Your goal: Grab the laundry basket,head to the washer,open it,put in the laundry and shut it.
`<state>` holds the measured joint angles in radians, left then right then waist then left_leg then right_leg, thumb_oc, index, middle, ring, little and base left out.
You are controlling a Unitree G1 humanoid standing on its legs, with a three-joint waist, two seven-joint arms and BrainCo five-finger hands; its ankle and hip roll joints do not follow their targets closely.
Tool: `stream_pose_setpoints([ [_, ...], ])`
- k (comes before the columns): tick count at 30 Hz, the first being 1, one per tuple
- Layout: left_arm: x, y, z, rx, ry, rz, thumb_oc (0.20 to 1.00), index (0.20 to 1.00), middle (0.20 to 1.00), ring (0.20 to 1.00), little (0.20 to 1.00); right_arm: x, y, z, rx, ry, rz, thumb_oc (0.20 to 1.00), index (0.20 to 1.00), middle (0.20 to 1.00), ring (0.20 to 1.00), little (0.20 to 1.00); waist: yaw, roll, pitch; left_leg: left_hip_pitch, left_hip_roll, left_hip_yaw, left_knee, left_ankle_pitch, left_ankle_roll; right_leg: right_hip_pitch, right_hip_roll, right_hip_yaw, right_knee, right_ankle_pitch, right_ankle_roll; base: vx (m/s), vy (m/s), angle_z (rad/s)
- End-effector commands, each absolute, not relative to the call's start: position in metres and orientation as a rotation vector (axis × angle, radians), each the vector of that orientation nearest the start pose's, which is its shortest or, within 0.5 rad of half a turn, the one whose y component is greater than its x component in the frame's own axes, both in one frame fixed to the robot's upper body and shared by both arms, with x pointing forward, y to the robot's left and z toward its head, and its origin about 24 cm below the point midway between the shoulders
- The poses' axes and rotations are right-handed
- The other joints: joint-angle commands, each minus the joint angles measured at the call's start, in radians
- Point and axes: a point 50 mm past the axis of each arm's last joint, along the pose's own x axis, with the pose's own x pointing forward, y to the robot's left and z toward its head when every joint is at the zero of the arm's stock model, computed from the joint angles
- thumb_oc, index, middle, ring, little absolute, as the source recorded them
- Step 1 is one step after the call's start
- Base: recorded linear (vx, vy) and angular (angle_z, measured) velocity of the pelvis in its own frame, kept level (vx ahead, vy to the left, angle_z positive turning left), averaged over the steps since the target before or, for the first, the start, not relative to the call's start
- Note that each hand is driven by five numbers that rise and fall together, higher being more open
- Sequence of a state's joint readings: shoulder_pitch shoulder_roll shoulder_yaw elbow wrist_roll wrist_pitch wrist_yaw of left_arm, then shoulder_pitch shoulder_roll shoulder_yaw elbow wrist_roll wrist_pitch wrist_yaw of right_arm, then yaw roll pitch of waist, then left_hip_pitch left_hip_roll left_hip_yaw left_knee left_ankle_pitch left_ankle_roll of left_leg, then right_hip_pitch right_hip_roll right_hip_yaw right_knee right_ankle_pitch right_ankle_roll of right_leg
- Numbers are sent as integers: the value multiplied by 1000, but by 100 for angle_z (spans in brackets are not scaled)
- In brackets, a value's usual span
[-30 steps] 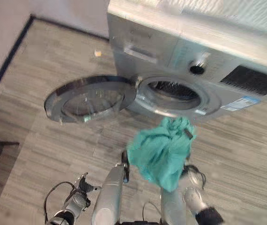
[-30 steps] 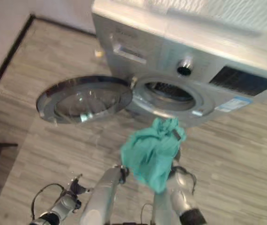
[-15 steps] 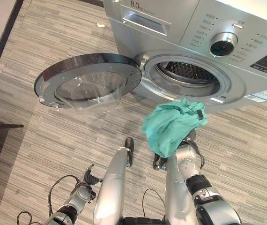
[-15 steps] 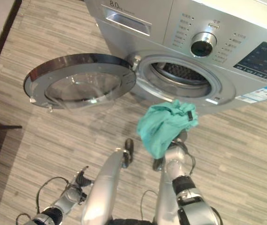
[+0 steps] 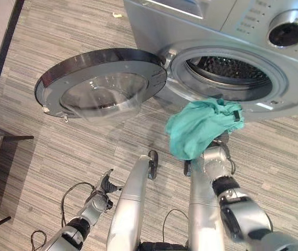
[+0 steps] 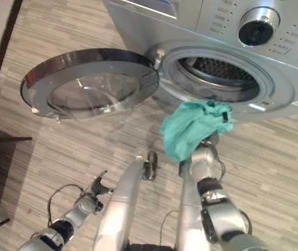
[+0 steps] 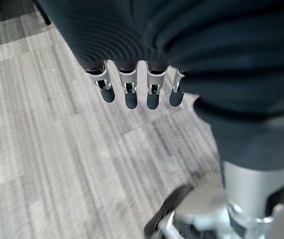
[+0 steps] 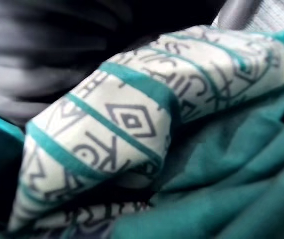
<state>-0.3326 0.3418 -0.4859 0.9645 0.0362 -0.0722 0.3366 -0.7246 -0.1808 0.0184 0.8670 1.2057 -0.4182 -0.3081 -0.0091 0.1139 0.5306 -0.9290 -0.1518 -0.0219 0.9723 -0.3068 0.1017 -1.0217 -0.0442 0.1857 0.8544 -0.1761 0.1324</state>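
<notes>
1. The teal garment [image 5: 201, 128] hangs bunched over the right hand [image 5: 217, 157], just near of the washer's [image 5: 232, 31] open drum mouth [image 5: 227, 73] and slightly below its lower rim; whether that hand's fingers are curled into the cloth I cannot tell, since the fabric covers them; the right wrist view shows teal cloth with a white patterned band pressed close.

2. The left hand [image 7: 132, 89] hangs low on the near left above the wood floor [image 5: 60, 151], fingers straight and relaxed, holding nothing.

3. Handling, as a judgement: the garment looks light, soft and limp; it will sag and trail from wherever it is held, so a hold in the bunched middle keeps loose ends short; nothing about it seems fragile or slippery.

4. Edges: the drum mouth's metal rim lies just far of the cloth, and a dangling fold could catch on the lower lip.

5. Room: the round glass door [image 5: 102, 89] is swung fully open to the left, well clear of the opening; the floor between the garment and the washer is bare, so the straight path forward and slightly up into the drum looks free.
</notes>
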Motion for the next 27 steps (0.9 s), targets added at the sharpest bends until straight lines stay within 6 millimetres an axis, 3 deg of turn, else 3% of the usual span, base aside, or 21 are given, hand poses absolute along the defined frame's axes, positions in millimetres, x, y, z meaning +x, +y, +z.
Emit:
stream_pose_setpoints([
  [1, 243, 221, -78, 692, 537, 91, 1000, 1000, 1000, 1000, 1000, 372, -213, 103, 1058, -193, -544, 200, 200, 200, 200, 200, 23, -4, -11, 146, -17, 49, 20, -133, -54, 29, -43, -59, -118, 163, -17, 15, -301, 104],
  [2, 237, 233, -81, 675, 575, 152, 1000, 1000, 1000, 1000, 1000, 379, -212, 124, 1081, -242, -521, 200, 200, 200, 200, 200, 27, -10, -11, 121, 8, 32, 28, -133, -68, 15, -38, -102, -96, 111, -41, 29, -199, 81],
  [3, 237, 233, -81, 675, 574, 153, 1000, 1000, 1000, 1000, 1000, 380, -212, 125, 1082, -243, -520, 200, 200, 200, 200, 200, 27, -9, -11, 118, 9, 31, 31, -135, -68, 13, -37, -104, -94, 110, -42, 27, -356, 27],
  [4, 234, 235, -82, 668, 582, 166, 1000, 1000, 1000, 1000, 1000, 387, -214, 148, 1076, -285, -515, 200, 200, 200, 200, 200, 42, -8, -11, 70, 18, 16, 46, -126, -74, -23, -20, -126, -71, 84, -65, 1, -201, 11],
  [7, 234, 233, -81, 654, 576, 167, 1000, 1000, 1000, 1000, 1000, 390, -217, 160, 1061, -306, -510, 200, 200, 200, 200, 200, 47, -6, -11, 39, 23, 9, 58, -124, -79, -45, -21, -138, -59, 72, -72, 7, -111, 15],
  [13, 231, 230, -81, 640, 565, 143, 1000, 1000, 1000, 1000, 1000, 401, -244, 230, 978, -417, -515, 200, 200, 200, 200, 200, 77, 11, -11, -17, 25, -5, 94, -158, -84, -105, -13, -162, 30, 5, -79, 43, -69, 7],
  [14, 233, 230, -80, 639, 557, 141, 1000, 1000, 1000, 1000, 1000, 400, -252, 242, 975, -440, -524, 200, 200, 200, 200, 200, 76, 10, -11, -51, 23, 0, 102, -137, -85, -129, -20, -168, 24, 27, -86, 27, -71, 1],
  [15, 236, 230, -76, 634, 536, 142, 1000, 1000, 1000, 1000, 1000, 395, -275, 277, 951, -510, -572, 200, 200, 200, 200, 200, 91, 28, -11, -67, 24, -5, 131, -171, -85, -154, -15, -176, 82, -22, -81, 25, -73, 2],
  [16, 238, 230, -73, 635, 517, 146, 1000, 1000, 1000, 1000, 1000, 389, -285, 300, 966, -578, -587, 200, 200, 200, 200, 200, 97, 37, -11, -90, 21, -7, 150, -175, -86, -175, -17, -177, 105, -33, -83, 100, -66, 4],
  [17, 240, 228, -71, 635, 502, 137, 1000, 1000, 1000, 1000, 1000, 384, -292, 309, 968, -614, -602, 200, 200, 200, 200, 200, 99, 45, -11, -106, 20, -6, 163, -177, -87, -188, -22, -180, 119, -39, -84, 7, -45, 5],
  [19, 247, 226, -59, 623, 431, 139, 1000, 1000, 1000, 1000, 1000, 364, -305, 352, 924, -785, -557, 200, 200, 200, 200, 200, 109, 65, -11, -141, 12, -6, 196, -180, -88, -225, -31, -182, 166, -59, -88, 7, -35, 10],
  [21, 248, 230, -54, 614, 405, 152, 1000, 1000, 1000, 1000, 1000, 347, -310, 383, 903, -933, -491, 200, 200, 200, 200, 200, 119, 78, -11, -163, 5, -5, 222, -179, -89, -257, -38, -181, 204, -71, -92, 4, -20, 24],
  [23, 248, 232, -51, 593, 384, 164, 1000, 1000, 1000, 1000, 1000, 333, -308, 406, 871, -1041, -437, 200, 200, 200, 200, 200, 123, 85, -11, -194, 0, -1, 246, -183, -89, -295, -42, -179, 239, -82, -96, 16, 0, 25],
  [25, 245, 234, -51, 584, 383, 174, 1000, 1000, 1000, 1000, 1000, 332, -302, 407, 805, -1047, -439, 200, 200, 200, 200, 200, 122, 87, -11, -222, 0, 5, 266, -183, -89, -325, -38, -177, 259, -86, -101, 10, 1, 5],
  [26, 241, 236, -53, 576, 392, 180, 1000, 1000, 1000, 1000, 1000, 337, -299, 403, 770, -1014, -467, 548, 548, 548, 548, 548, 126, 85, -11, -229, 2, 9, 266, -183, -87, -331, -40, -182, 259, -84, -101, 0, 0, 0],
  [27, 237, 236, -57, 584, 410, 171, 1000, 1000, 1000, 1000, 1000, 344, -304, 393, 712, -942, -528, 1000, 1000, 1000, 1000, 1000, 128, 84, -11, -237, 5, 14, 266, -182, -85, -338, -39, -183, 260, -81, -102, 2, 13, -3],
])
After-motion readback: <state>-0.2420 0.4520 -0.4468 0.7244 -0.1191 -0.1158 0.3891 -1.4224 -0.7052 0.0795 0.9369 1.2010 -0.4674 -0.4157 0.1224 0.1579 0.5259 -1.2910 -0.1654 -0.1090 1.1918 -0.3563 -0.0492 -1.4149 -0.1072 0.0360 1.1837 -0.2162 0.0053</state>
